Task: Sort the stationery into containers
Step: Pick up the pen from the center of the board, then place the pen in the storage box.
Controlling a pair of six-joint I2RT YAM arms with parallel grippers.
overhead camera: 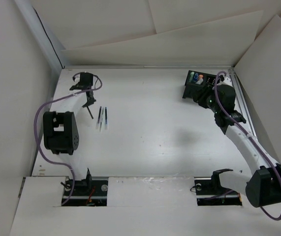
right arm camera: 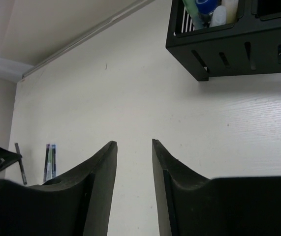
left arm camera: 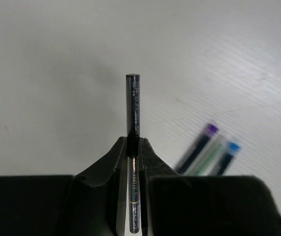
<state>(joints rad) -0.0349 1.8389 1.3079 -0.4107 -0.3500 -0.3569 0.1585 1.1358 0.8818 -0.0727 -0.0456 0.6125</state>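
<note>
A white table [overhead camera: 155, 132] is boxed in by plain pale boards [overhead camera: 179, 29] at back and sides, a thin metal rail [overhead camera: 145, 66] along its far edge

The top external camera looks steeply down from above and behind the arm bases and takes in the whole surface [overhead camera: 155, 132]. The left wrist camera sits close over the surface, facing out along the left gripper [left arm camera: 134, 143] and its dark pen [left arm camera: 133, 105]. The right wrist camera looks low across the surface past the right gripper [right arm camera: 134, 143], with the organiser box [right arm camera: 238, 49] near. All three views share the loose pens [overhead camera: 102, 118].
</note>
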